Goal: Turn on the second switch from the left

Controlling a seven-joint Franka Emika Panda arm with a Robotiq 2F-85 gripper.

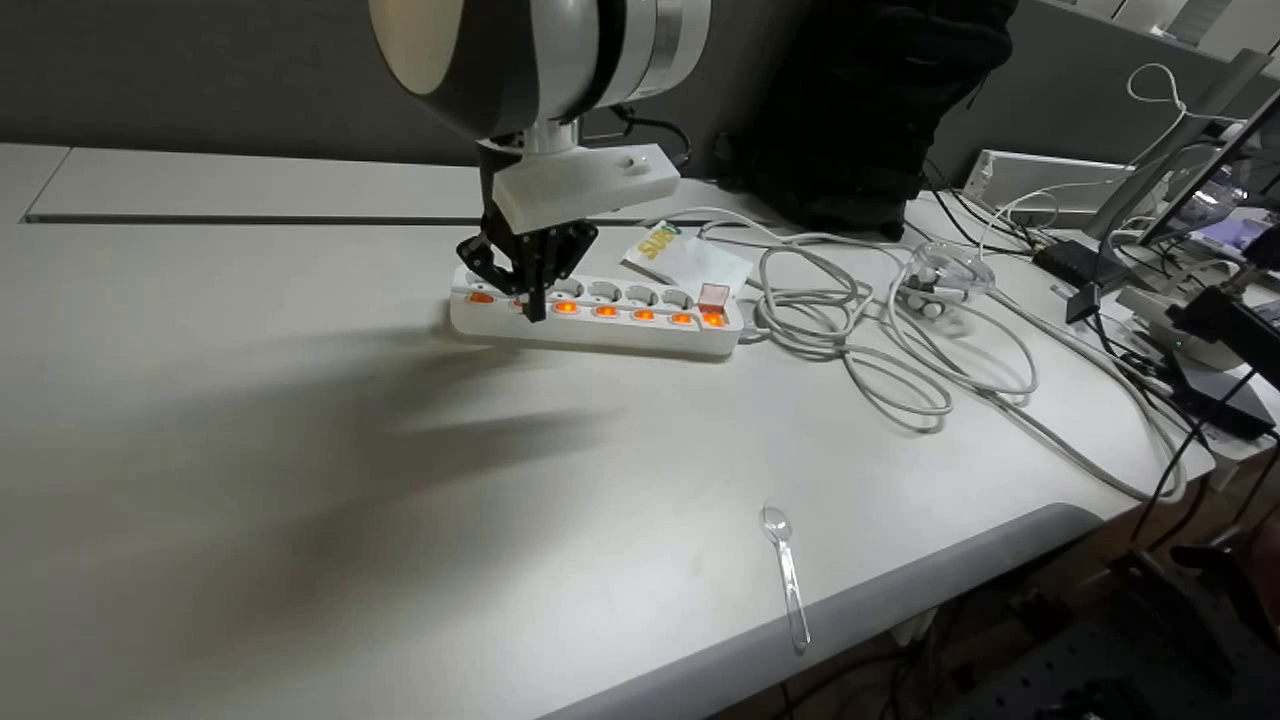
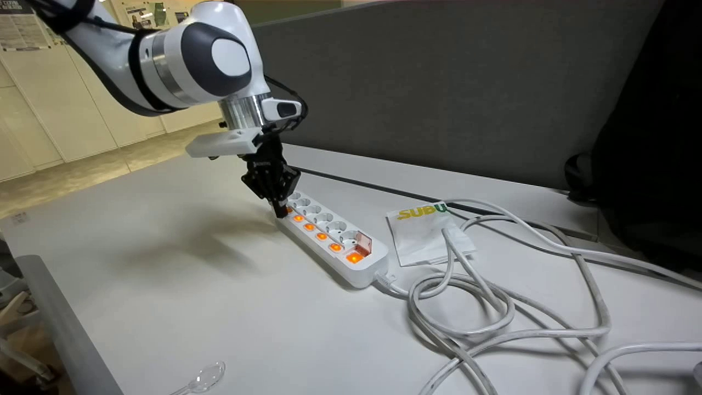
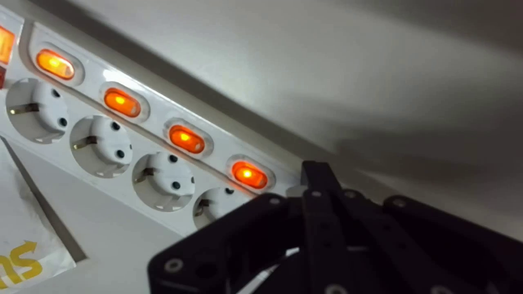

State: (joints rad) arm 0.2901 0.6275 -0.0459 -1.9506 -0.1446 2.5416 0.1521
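Observation:
The white power strip [image 1: 600,338] lies on the table with a row of orange switches beside its sockets; it also shows in an exterior view [image 2: 362,274]. The leftmost switch [image 1: 480,298] looks dull orange. The second switch [image 1: 518,303] is partly covered by the gripper; I cannot tell whether it is lit. The third switch [image 3: 249,174] and those beyond it glow. My gripper [image 1: 535,315] is shut and empty, pointing down at the strip's left end. In the wrist view, its fingertips [image 3: 320,167] hide the two leftmost switches. I cannot tell whether they touch the strip.
A white paper bag with yellow-green letters [image 2: 430,236] lies behind the strip. Coiled cables [image 1: 815,300] and a clear plastic object [image 1: 945,275] lie to its right. A clear spoon [image 1: 785,570] lies at the table's front edge. A black backpack [image 1: 860,110] stands behind.

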